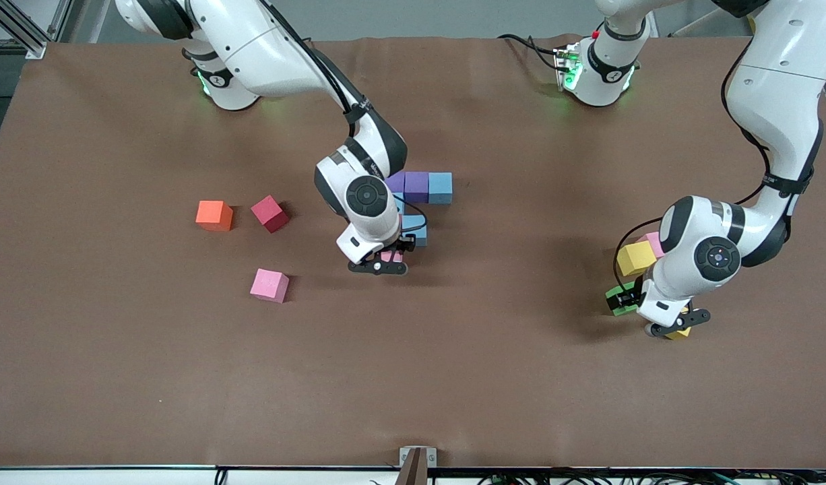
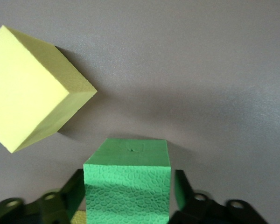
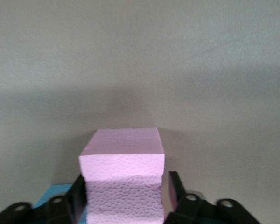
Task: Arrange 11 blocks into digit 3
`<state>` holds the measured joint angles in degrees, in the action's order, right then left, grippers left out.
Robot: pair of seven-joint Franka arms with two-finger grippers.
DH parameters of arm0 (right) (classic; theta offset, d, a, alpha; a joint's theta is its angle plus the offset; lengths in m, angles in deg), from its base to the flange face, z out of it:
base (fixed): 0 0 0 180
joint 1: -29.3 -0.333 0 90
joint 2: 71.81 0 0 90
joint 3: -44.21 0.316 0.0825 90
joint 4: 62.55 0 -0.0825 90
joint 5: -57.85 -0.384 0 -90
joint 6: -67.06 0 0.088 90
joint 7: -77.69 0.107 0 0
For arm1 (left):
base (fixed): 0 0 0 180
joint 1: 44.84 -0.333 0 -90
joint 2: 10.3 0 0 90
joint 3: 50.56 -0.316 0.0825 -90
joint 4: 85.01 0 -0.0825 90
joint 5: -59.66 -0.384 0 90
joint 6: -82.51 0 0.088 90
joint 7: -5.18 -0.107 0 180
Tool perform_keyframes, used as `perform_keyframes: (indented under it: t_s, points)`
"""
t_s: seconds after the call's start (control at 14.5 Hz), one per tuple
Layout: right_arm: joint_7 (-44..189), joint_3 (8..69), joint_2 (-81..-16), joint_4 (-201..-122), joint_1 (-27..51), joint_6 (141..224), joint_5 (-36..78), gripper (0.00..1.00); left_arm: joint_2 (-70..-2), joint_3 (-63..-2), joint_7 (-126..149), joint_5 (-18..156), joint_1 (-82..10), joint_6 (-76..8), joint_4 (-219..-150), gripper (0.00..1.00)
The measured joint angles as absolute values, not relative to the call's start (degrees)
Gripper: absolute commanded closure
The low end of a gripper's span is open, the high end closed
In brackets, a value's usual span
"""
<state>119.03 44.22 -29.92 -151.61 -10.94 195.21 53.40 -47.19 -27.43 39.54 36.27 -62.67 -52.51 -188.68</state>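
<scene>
**Both grippers down on cubes, digit 3 part-built**

The right gripper (image 1: pixel 391 256) was low at the unfinished digit 3 (image 1: pixel 420 192) with a pink cube (image 3: pixel 122 161) between its jaws. I could not tell whether it was pinching that cube or had let go. The cube's sides were dented where the black pads stood. A light blue cube (image 1: pixel 416 232) of the digit showed just beside it.

Of the digit itself I saw a row of three touching cubes: a purple cube (image 1: pixel 417 186) in the middle, a second purple cube (image 1: pixel 395 180) half hidden by the right arm, and an end light blue cube (image 1: pixel 440 188) toward the left arm's end of the table. The arm covered what joined this row to the lower part.

The left gripper (image 1: pixel 625 300) was down well away from the digit, toward the left arm's end of the table, with the green cube (image 2: pixel 127 182) between its jaws. I could not tell whether it had clamped it. A yellow cube (image 2: pixel 30 88) lay tilted near the green one, another pink cube (image 1: pixel 653 242) peeked out beside the arm, and a second yellow cube (image 1: pixel 680 333) showed under the wrist.

Toward the right arm's end from the digit lay a loose pink cube (image 1: pixel 269 285), nearer the front camera than the digit's row. The crimson cube (image 1: pixel 270 213) and the orange cube (image 1: pixel 214 215) were near it.
</scene>
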Motion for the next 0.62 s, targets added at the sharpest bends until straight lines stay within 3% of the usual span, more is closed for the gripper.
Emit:
perform_keyframes:
  t_s: [0.14, 0.21, 0.62]
  points:
    - [119.0, 44.2, -29.8, -151.8, -10.9, 195.3, 53.4, 0.0, -47.2, -27.4, 39.6, 36.3, -62.7, -52.5, -188.7, 0.55]
    - [119.0, 44.2, -29.9, -151.6, -10.9, 195.4, 53.4, 0.0, -47.2, -27.4, 39.8, 36.3, -62.7, -52.5, -188.6, 0.58]
    - [118.6, 43.8, -34.2, -150.7, -7.9, 191.0, 53.3, 0.0, -47.2, -26.7, 46.6, 36.9, -62.5, -48.0, -185.4, 0.59]
